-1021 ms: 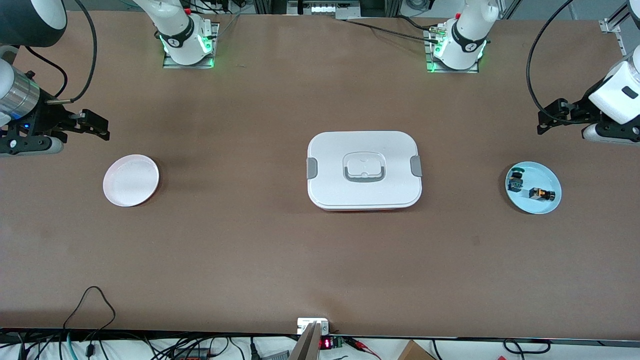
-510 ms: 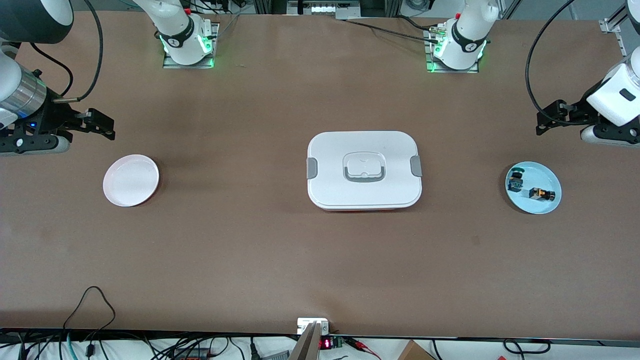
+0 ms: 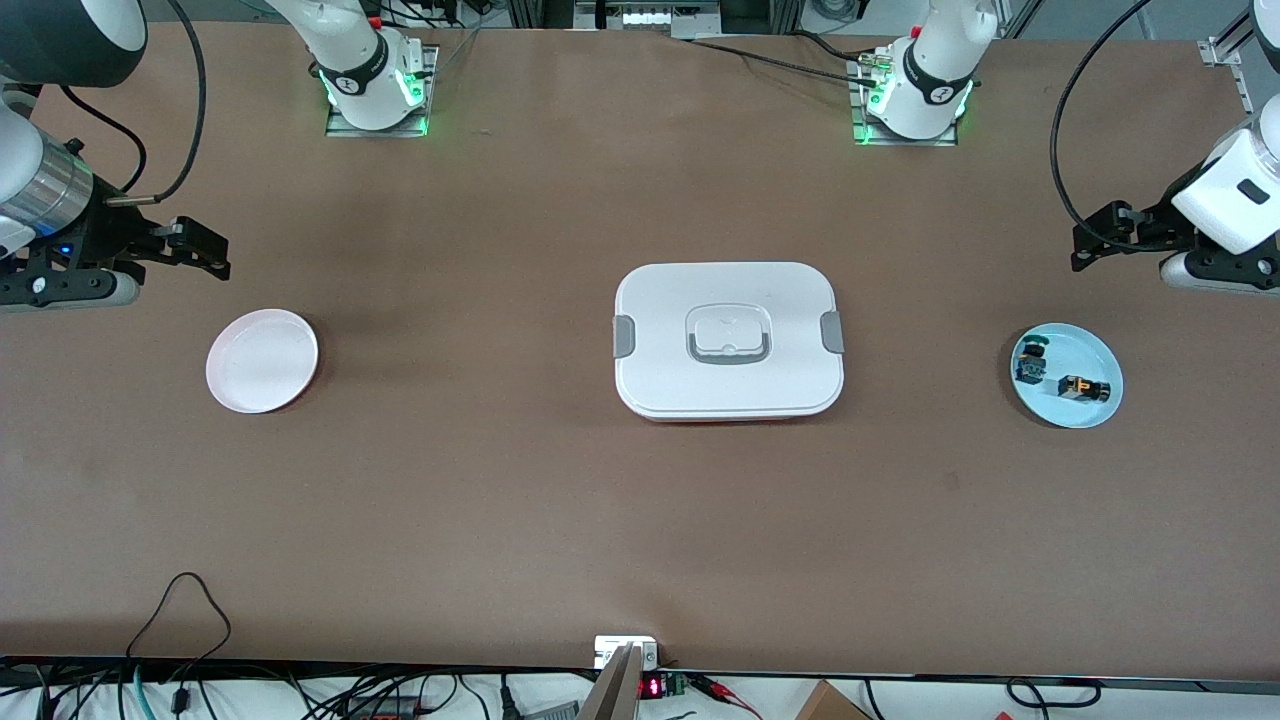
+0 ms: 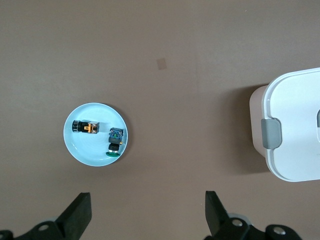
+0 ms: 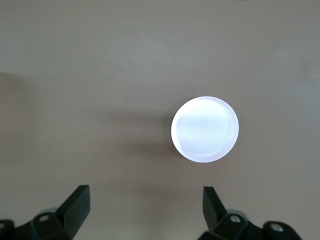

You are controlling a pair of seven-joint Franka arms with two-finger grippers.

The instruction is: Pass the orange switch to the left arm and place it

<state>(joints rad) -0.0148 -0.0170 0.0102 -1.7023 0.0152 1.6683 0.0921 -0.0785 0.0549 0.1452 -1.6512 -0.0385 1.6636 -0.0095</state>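
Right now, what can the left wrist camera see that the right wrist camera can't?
Only the left wrist view shows the blue plate holding the orange switch and a blue-green part, plus one end of the box with its grey clip. Only the right wrist view shows the white plate, with nothing on it. Both show bare brown table and their own gripper, the left gripper and the right gripper, open and holding nothing.
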